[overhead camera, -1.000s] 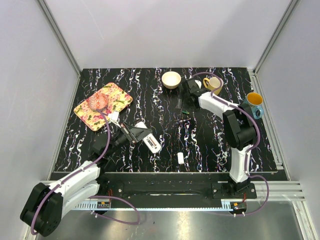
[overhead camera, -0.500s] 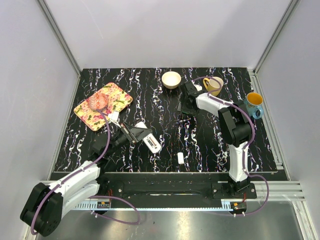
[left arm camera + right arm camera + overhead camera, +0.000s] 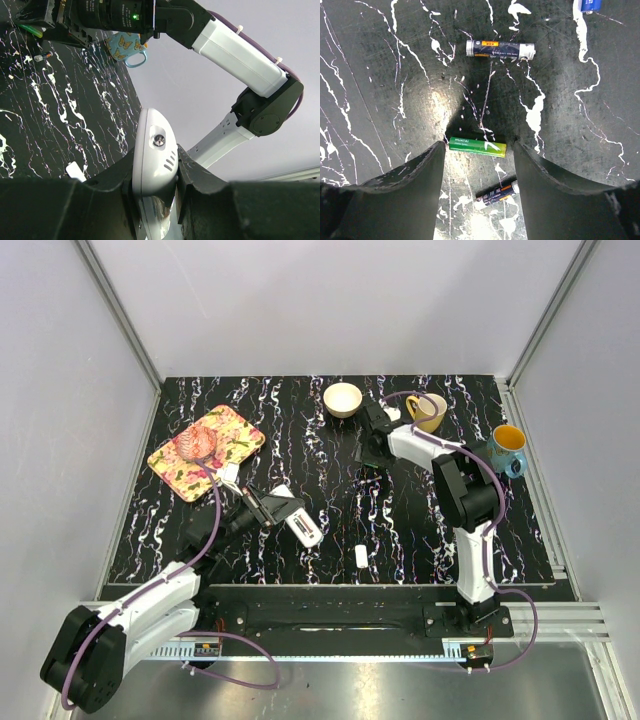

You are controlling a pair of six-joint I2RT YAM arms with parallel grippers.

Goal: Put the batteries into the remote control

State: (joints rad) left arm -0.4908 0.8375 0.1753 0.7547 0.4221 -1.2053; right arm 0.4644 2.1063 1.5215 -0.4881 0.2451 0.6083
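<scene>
The left gripper (image 3: 157,172) has its two fingers squeezed tight on the slim white plastic remote control (image 3: 155,145). It holds the remote over the left half of the black table with white streaks (image 3: 330,490), closer to the near edge than the far one. I cannot tell if the remote touches the table. The side of the remote seen from the left wrist has a little round dot and three short slots.

The right gripper (image 3: 367,448) is down at the table, toward the far edge and a bit right of the middle. Its two black fingers (image 3: 405,195) are apart, one on each side of a thin green battery (image 3: 477,146). That battery lies flat on the table, across the gap between the fingers. One end is very close to a finger, but I cannot tell if they touch.

A dark battery with a silver end (image 3: 500,49) lies flat, out past the green one and apart from it. A dark battery with an orange band (image 3: 497,193) lies tilted just beside the green one, deeper in between the fingers.

A round cream bowl (image 3: 342,399) and a yellow mug (image 3: 427,410) stand near the far edge, one on each side of the right gripper. A blue mug that is orange inside (image 3: 507,448) stands by the right edge. A small plain white rounded piece (image 3: 361,556) lies close to the near edge, about in the middle. A flowery tray (image 3: 240,435) sits toward the far left corner with a pinkish lump (image 3: 198,443) on it.
</scene>
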